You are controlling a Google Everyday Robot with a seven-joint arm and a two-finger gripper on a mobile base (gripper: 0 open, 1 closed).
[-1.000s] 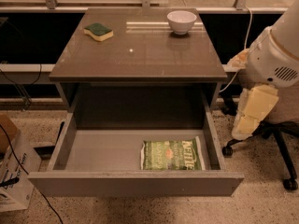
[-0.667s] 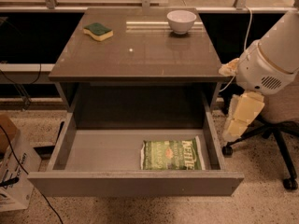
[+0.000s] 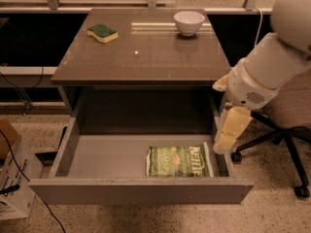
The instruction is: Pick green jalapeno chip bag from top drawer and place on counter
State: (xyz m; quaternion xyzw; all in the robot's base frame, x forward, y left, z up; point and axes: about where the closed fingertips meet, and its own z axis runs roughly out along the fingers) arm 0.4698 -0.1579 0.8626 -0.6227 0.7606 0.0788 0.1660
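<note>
The green jalapeno chip bag (image 3: 179,161) lies flat in the front right of the open top drawer (image 3: 104,157), its white lettering toward the right. The counter (image 3: 141,50) is the glossy grey-brown tabletop above the drawer. My gripper (image 3: 224,145) hangs pointing down from the white arm (image 3: 272,64) at the right. It is over the drawer's right side wall, just right of the bag and above it. It holds nothing that I can see.
A green-and-yellow sponge (image 3: 102,32) lies at the counter's back left and a white bowl (image 3: 189,22) at its back right. An office chair (image 3: 286,130) stands behind the arm on the right. A cardboard box (image 3: 12,178) sits on the floor at left.
The arm has swung left and a little down, bringing the gripper from beside the cabinet to over the drawer's right edge. The bag has not moved.
</note>
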